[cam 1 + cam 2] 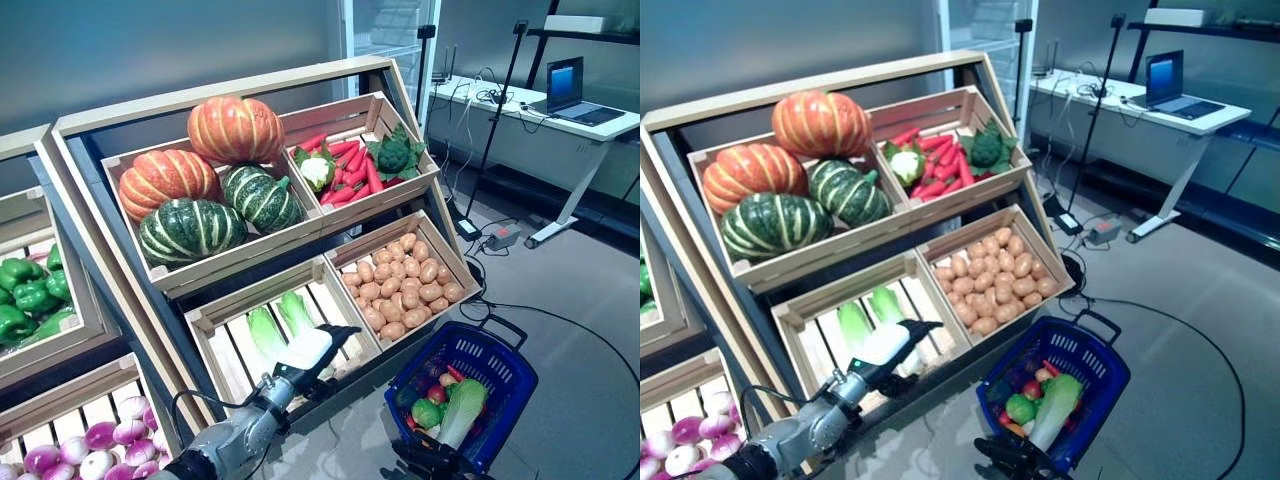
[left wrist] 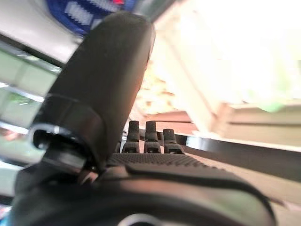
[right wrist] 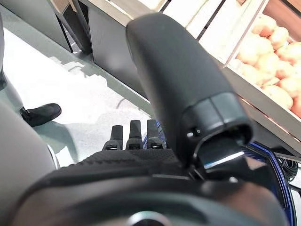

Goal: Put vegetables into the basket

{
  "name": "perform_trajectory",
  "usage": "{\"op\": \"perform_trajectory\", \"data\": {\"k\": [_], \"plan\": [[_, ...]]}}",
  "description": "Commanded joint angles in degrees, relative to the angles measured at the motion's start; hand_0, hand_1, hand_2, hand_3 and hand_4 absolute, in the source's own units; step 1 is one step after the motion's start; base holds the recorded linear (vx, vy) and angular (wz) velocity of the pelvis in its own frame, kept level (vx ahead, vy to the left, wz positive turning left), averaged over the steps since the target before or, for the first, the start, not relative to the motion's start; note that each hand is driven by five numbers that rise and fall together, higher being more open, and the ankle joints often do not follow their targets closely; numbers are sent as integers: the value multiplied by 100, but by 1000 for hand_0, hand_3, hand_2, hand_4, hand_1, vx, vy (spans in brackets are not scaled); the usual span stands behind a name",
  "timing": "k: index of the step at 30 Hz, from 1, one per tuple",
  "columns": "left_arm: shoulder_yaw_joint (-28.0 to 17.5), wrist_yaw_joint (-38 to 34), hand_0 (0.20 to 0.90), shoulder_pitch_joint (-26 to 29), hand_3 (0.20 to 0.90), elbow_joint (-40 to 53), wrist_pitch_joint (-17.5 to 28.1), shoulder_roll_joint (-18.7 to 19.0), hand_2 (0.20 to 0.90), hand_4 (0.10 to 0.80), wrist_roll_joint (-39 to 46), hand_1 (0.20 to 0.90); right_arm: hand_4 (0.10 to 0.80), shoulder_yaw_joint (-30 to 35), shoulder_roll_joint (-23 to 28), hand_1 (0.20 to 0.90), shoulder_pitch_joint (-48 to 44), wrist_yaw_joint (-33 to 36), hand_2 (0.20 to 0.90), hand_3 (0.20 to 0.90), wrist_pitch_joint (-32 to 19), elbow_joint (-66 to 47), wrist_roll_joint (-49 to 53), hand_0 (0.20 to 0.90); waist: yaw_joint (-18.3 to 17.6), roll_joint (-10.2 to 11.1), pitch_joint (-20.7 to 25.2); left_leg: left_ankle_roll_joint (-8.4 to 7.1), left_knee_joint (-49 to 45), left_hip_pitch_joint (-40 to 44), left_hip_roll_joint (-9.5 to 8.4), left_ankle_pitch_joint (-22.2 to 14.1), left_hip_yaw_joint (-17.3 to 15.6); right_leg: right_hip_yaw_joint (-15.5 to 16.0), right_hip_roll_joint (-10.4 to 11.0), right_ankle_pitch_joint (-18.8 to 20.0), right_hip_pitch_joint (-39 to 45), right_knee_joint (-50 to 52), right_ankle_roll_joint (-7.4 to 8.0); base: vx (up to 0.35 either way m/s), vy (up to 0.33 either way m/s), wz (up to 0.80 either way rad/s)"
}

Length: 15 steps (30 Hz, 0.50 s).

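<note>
The blue plastic basket (image 1: 502, 361) stands on the floor at the lower right, in front of the wooden stand. In it lie a long green-and-white leafy cabbage (image 1: 462, 410), a green pepper (image 1: 427, 413) and some red and purple pieces. My left hand (image 1: 303, 355), its back in a white cover, is open and empty. It reaches over the front edge of the lower middle crate, right beside the green-and-white leafy cabbages (image 1: 280, 320) there. My right hand (image 1: 432, 463) is open and waits at the basket's near rim. Its straight fingers (image 3: 135, 136) show in the right wrist view.
The slanted wooden stand (image 1: 236, 91) fills the left and middle. Its potato crate (image 1: 455, 262) stands just behind the basket. A white desk (image 1: 535, 120) with a laptop stands at the back right. A thin tripod pole (image 1: 497, 115) and a power brick (image 1: 503, 238) with cables lie between.
</note>
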<state>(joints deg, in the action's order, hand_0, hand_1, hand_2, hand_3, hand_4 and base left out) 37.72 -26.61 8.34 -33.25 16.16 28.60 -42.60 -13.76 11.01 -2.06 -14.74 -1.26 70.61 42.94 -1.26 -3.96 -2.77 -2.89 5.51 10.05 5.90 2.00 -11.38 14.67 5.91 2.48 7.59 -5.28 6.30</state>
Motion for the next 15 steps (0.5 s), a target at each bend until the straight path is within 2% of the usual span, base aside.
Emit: {"op": "perform_trajectory", "data": {"k": [1,3,5,10,15], "plan": [[-331,-551,900,892,900,-299,-299,250,900,800,-294,900,800,43,-177,900,-198,-110,900,900,-44,372,-200,900,-10,164,-142,189,-51,76,-329,-413,-196,27,-35,-94,196,28,-118,0,0,0],[-338,-596,900,893,900,-663,-607,254,900,800,-257,900,800,42,-125,900,-212,-112,900,900,-38,401,-198,900,-49,143,-137,195,-51,68,-341,-410,-224,-8,-40,-93,173,28,-118,-3,18,0],[-409,-653,900,889,900,-1061,-657,249,900,800,-144,900,800,64,-78,900,-203,-163,900,900,-47,459,-235,900,-83,123,-123,195,-51,75,-346,-405,-256,-40,-44,-86,164,28,-114,6,20,0],[-621,-781,900,847,900,-1845,-674,247,900,800,104,900,800,121,58,900,-152,-228,900,900,-30,506,-432,900,-180,73,-98,189,-51,79,-356,-376,-348,-115,-47,-69,141,28,-103,30,56,-5],[-929,-900,900,935,900,-2141,-631,242,900,800,648,900,800,45,137,900,-136,-402,900,900,-67,446,-446,900,-240,63,-144,190,-51,80,-350,-355,-420,-176,-65,-63,115,28,-121,45,47,-12]]}}
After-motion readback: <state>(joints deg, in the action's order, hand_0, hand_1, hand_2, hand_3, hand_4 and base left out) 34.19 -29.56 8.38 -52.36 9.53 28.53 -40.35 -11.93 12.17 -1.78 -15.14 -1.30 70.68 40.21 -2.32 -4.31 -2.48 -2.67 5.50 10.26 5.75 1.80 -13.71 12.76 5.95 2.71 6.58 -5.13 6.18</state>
